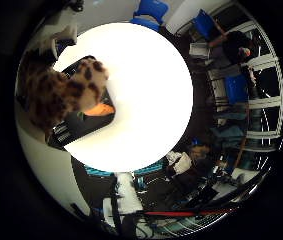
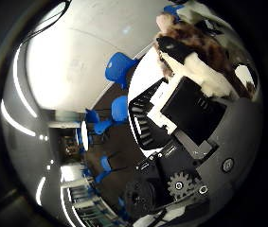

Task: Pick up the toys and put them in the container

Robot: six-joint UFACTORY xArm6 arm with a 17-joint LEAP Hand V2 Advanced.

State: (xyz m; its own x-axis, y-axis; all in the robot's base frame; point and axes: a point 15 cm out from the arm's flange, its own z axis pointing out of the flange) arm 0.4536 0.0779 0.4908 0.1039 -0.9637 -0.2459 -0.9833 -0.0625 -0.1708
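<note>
From the little finger side of my palm, I am looking down at a round white surface. A spotted plush toy, brown and tan like a leopard, is filling the near side of this view, close against my palm. It is hanging over a black container that is sitting on the surface. Inside the container, an orange object is showing just beside the plush toy; I cannot tell what it is. Beyond the surface, blue chairs are standing in the room.

From the thumb side of my palm, my hand is taking up much of the view, its white and black parts and a small gear reaching in from the edge. My fingers are curling around the same spotted plush toy, which is sitting pressed between them, its cream and brown fur bulging out on either side of a black finger segment. The edge of the white surface is showing behind my fingers. More blue chairs are standing farther off on a dark floor.
</note>
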